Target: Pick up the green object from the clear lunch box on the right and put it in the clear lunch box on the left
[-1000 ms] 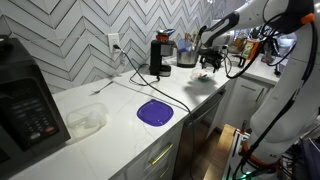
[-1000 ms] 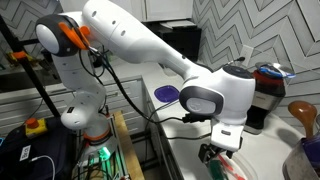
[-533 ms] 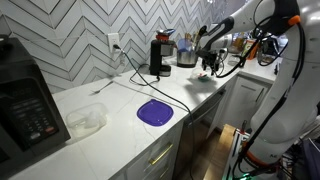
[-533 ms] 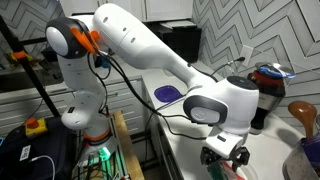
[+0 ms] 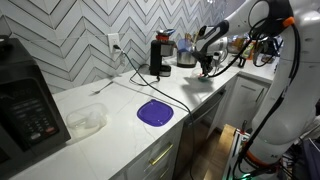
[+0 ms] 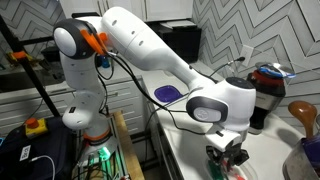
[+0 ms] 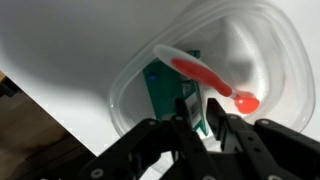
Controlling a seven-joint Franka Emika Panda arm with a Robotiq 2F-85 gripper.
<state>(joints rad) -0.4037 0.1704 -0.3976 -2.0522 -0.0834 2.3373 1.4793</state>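
— What has changed in the last second?

— The pincer [image 7: 199, 108] has dropped into the clear plastic lunch box [image 7: 275, 45] at the far right of the white surface [image 5: 110, 95]. In both exterior views it hung higher a moment ago.

— And the thing it's after?

— The flat green rectangular object [image 7: 163, 92] lies inside that box, partly under a red plastic spoon [image 7: 210, 80]. In the wrist view its near edge sits between the two fingers.

— Clamped, then?

— I cannot tell. The fingers stand close, one on each side of the green piece, but whether they press on it isn't visible.

— So where does that leave the task?

— At the grasp, I'd judge. Nothing is lifted yet, and the other clear lunch box [image 5: 87, 122] waits well apart to the left, beyond a flat purple lid [image 5: 154, 112]. The spoon could get dragged along.
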